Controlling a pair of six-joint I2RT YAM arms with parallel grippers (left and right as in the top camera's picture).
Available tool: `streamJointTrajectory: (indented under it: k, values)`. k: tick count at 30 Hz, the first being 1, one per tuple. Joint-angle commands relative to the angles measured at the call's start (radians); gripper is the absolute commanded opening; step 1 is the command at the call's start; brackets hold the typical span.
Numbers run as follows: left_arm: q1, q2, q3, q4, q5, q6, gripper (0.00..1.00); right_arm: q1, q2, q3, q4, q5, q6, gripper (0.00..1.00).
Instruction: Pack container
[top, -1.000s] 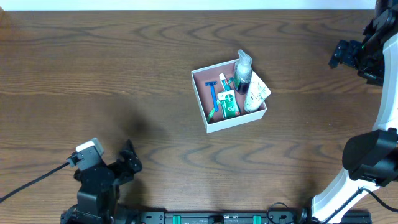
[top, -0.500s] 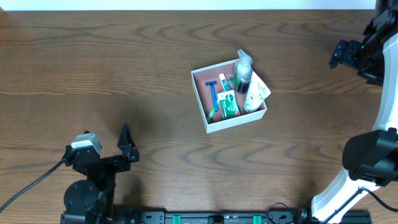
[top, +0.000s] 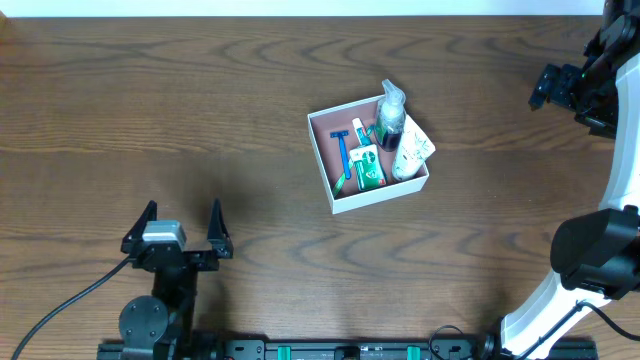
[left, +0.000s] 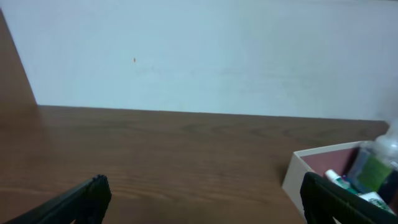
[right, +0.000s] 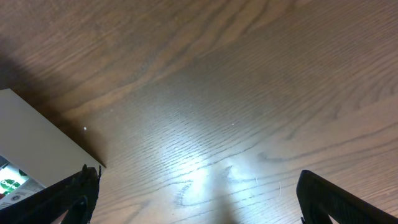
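The container (top: 380, 198), a shallow square box with white walls and a pink-brown inside, sits mid-table. In it lie a blue razor (top: 343, 150), a green packet (top: 367, 168), a pump bottle (top: 390, 115) and a white tube (top: 413, 150). My left gripper (top: 178, 228) stands open near the front edge, well left of the box, with nothing between its fingers. Its wrist view shows the container (left: 297, 177) at the right, beyond the gripper (left: 202, 199). My right gripper (top: 556, 87) hangs open at the far right. Its wrist view shows bare wood between the fingers and the container's corner (right: 31, 137).
Dark wood table (top: 150, 110) all round the box. A pale wall (left: 205, 50) rises behind the far edge. A black cable (top: 60, 295) trails from the left arm to the front left. The right arm's white links reach along the right edge.
My left gripper has swung round from the front left and now points straight toward the far side, its fingers level. The right arm and the box have not moved.
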Motion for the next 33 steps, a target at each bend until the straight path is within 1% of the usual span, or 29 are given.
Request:
streamJointTrajectory:
  k: [1, 5, 7, 10, 18, 21, 22, 28, 33]
  values:
    - [0.014, -0.011, -0.026, 0.013, 0.019, 0.038, 0.98, -0.004, -0.008, -0.003, -0.001, -0.003, 0.013, 0.99]
    - [0.035, -0.011, -0.056, 0.022, 0.026, 0.050, 0.98, -0.004, -0.008, -0.003, -0.001, -0.003, 0.013, 0.99]
    - [0.046, -0.011, -0.071, 0.037, 0.051, 0.079, 0.98, -0.004, -0.008, -0.003, -0.001, -0.003, 0.013, 0.99]
    - [0.051, -0.011, -0.100, 0.077, 0.085, 0.111, 0.98, -0.004, -0.008, -0.003, 0.000, -0.003, 0.013, 0.99]
    - [0.051, -0.011, -0.228, 0.241, 0.089, 0.111, 0.98, -0.004, -0.008, -0.003, -0.001, -0.003, 0.013, 0.99]
    - [0.051, -0.012, -0.261, 0.266, 0.089, 0.111, 0.98, -0.004, -0.008, -0.003, 0.000, -0.003, 0.013, 0.99]
    - [0.051, -0.012, -0.269, 0.267, 0.089, 0.111, 0.98, -0.004, -0.008, -0.003, -0.001, -0.003, 0.013, 0.99]
    - [0.051, -0.012, -0.274, 0.146, 0.087, 0.111, 0.98, -0.004, -0.008, -0.003, -0.001, -0.003, 0.013, 0.99]
    - [0.051, -0.012, -0.274, 0.145, 0.085, 0.111, 0.98, -0.004, -0.008, -0.003, 0.000, -0.003, 0.013, 0.99]
